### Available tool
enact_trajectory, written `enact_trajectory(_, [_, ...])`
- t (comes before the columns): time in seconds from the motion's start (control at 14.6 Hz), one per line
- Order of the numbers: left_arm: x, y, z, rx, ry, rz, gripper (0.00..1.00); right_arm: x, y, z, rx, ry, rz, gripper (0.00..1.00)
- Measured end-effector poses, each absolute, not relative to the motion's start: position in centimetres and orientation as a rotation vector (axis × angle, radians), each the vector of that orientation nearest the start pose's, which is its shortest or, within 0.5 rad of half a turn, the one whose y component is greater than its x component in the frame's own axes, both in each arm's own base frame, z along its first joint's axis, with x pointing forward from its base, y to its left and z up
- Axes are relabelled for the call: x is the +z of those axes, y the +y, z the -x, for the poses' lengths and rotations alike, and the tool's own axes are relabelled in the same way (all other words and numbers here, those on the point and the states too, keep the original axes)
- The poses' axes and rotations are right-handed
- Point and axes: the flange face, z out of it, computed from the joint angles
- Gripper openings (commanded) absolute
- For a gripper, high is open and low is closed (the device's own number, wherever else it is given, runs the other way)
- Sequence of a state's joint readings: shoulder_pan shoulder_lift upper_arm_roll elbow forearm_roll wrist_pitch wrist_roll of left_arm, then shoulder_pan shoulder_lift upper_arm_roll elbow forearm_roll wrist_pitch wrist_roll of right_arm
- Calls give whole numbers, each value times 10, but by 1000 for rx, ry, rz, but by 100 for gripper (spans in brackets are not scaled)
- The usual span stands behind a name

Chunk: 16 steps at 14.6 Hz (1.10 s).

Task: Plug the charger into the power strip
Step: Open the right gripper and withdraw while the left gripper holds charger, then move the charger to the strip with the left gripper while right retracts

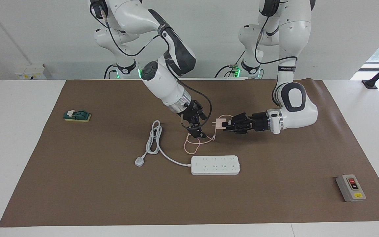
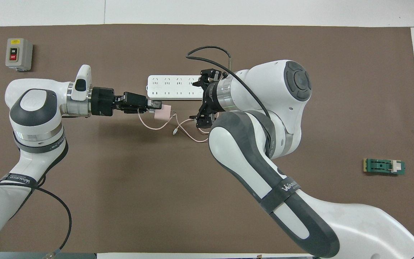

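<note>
My left gripper (image 1: 226, 125) is shut on the small pale pink charger (image 1: 219, 123), held above the brown mat with its prongs pointing toward the right arm's end. It also shows in the overhead view (image 2: 163, 113), at the left gripper's (image 2: 155, 105) tip. Its thin pink cable (image 1: 192, 144) hangs down and loops on the mat. My right gripper (image 1: 199, 134) points down over that loop, close to the charger. The white power strip (image 1: 215, 165) lies flat, sockets up, farther from the robots than both grippers; the right arm partly covers it in the overhead view (image 2: 171, 87).
The strip's thick grey-white cord (image 1: 156, 141) and three-pin plug (image 1: 139, 162) lie toward the right arm's end. A grey box with red and black buttons (image 1: 350, 187) sits far out toward the left arm's end. A green block (image 1: 77, 116) lies toward the right arm's end.
</note>
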<state>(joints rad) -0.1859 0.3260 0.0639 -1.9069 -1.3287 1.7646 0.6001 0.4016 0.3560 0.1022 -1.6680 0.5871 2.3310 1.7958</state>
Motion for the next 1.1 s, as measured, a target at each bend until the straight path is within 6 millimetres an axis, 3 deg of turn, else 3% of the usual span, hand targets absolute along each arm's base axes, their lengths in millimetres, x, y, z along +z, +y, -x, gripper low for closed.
enact_trajectory(0.27, [368, -132, -590, -110, -194, -2083, 0, 449, 281, -615, 436, 1827, 1917, 100])
enact_trajectory(0.48, [401, -136, -600, -84, -383, -2241, 0, 464, 242, -619, 375, 1677, 2086, 100])
enact_trajectory(0.82, [460, -185, -602, -22, -786, -2451, 0, 488, 192, -620, 222, 1404, 2357, 100])
enact_trajectory(1.1, [487, -261, -590, 123, -1258, -2544, 0, 505, 136, -626, 106, 1190, 2480, 100])
